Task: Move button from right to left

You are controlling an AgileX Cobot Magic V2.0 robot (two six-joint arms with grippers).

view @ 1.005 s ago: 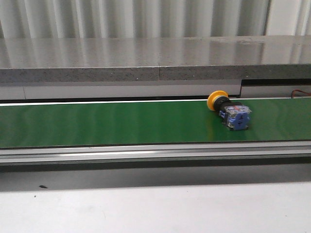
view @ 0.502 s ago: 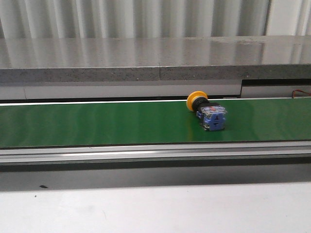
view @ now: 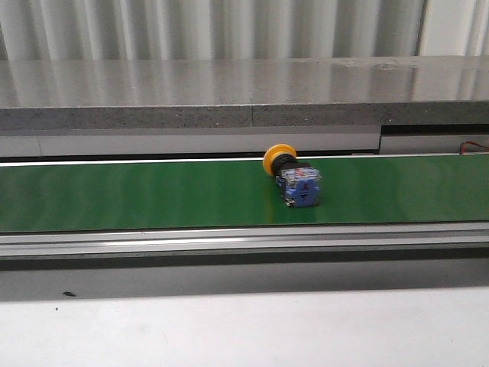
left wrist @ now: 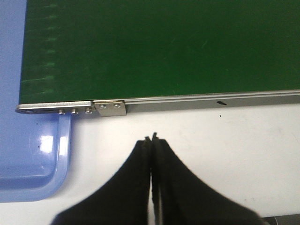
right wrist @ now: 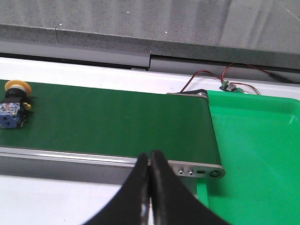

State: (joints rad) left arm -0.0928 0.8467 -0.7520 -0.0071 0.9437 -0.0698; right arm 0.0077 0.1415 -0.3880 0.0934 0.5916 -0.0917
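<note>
The button [view: 292, 177] lies on its side on the green conveyor belt [view: 153, 195], a little right of the middle in the front view, its yellow-orange cap toward the back and its blue contact block toward me. It also shows in the right wrist view [right wrist: 13, 105]. My left gripper [left wrist: 152, 139] is shut and empty over the white table by the belt's left end. My right gripper [right wrist: 149, 153] is shut and empty by the belt's front rail near its right end. Neither gripper shows in the front view.
A blue tray [left wrist: 28, 159] sits at the belt's left end. A green tray [right wrist: 262, 154] sits at its right end, with wires and a small board [right wrist: 229, 85] behind it. A grey ledge [view: 244, 99] runs behind the belt. The metal rail [view: 244, 241] borders its front.
The button has travelled left along the belt, from near the right end toward the middle, keeping its pose. No gripper is seen touching it.
</note>
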